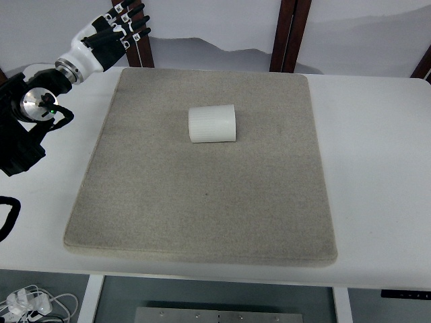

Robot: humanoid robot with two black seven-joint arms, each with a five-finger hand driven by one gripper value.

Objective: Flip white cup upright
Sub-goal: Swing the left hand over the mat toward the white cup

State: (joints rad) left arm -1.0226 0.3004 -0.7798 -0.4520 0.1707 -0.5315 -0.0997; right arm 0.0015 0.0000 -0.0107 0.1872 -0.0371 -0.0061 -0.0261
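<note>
A white cup [212,124] with fine vertical ribbing is seen lying on its side, its long axis running roughly left to right. It is placed on a grey felt-like mat [202,208], a little toward the mat's far edge and close to the middle between its left and right edges. Nothing is touching the cup. The mat is laid flat on a white table [377,175] and covers most of the table's middle, with bare table left along the right edge and a narrower strip along the left. The left hand [111,30] is held raised over the table's far left corner, well apart from the cup; its black-tipped fingers [135,20] are spread loosely and nothing is held in them. Its white forearm and black arm joints are seen along the left edge. Below the table's near edge, white cables [30,303] are seen on the floor.
</note>
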